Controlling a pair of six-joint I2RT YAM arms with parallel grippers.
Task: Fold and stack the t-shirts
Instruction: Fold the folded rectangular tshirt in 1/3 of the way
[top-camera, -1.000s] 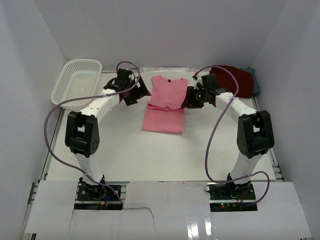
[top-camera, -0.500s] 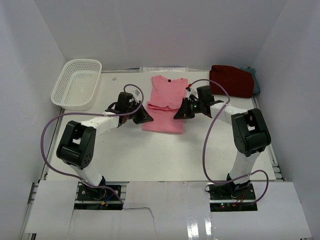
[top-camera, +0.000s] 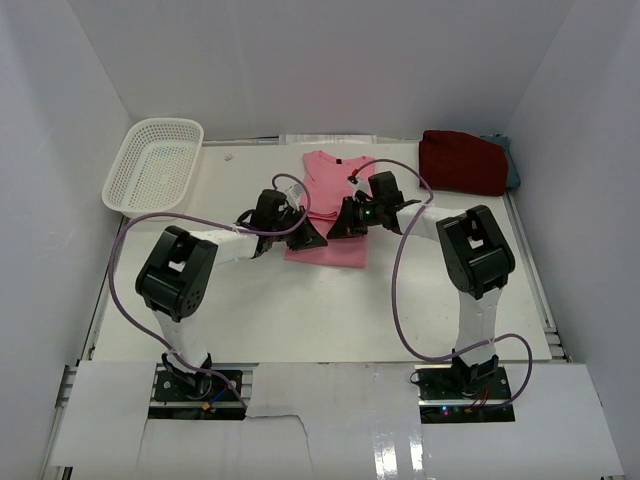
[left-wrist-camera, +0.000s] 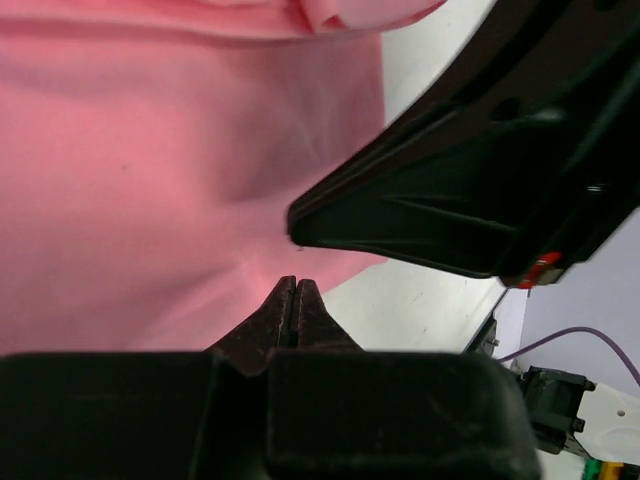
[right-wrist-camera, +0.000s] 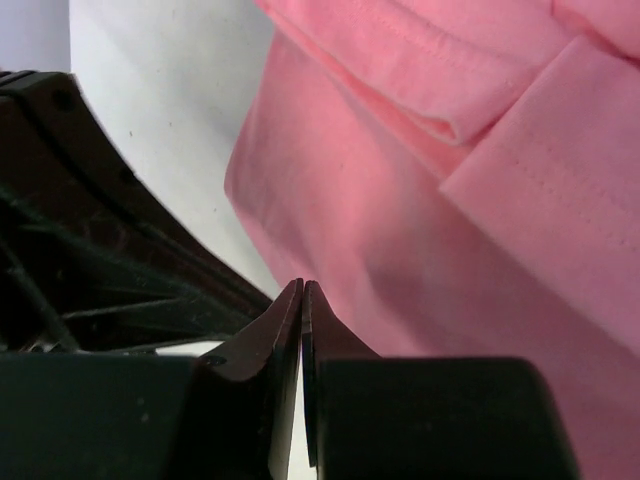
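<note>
The light pink t-shirt (top-camera: 336, 182) lies flat at mid-table with its sleeves folded in; its cloth fills the left wrist view (left-wrist-camera: 150, 150) and the right wrist view (right-wrist-camera: 450, 200). My left gripper (top-camera: 312, 240) (left-wrist-camera: 295, 285) is shut, its tips low over the shirt's lower left part. Close beside it, my right gripper (top-camera: 338, 228) (right-wrist-camera: 302, 290) is also shut, tips down at the shirt's middle. No cloth shows between either pair of jaws. The dark red t-shirt (top-camera: 462, 162) sits folded at the back right, a teal-grey t-shirt (top-camera: 512, 166) peeking from behind it.
A white perforated basket (top-camera: 155, 165) stands at the back left. White walls close the table in on three sides. The two grippers nearly touch; each shows as a black body in the other's wrist view: the right one (left-wrist-camera: 470, 190), the left one (right-wrist-camera: 90, 250).
Both arms swung in from the shirt's sides and toward me, meeting over its lower half. Both grippers went from open to shut.
</note>
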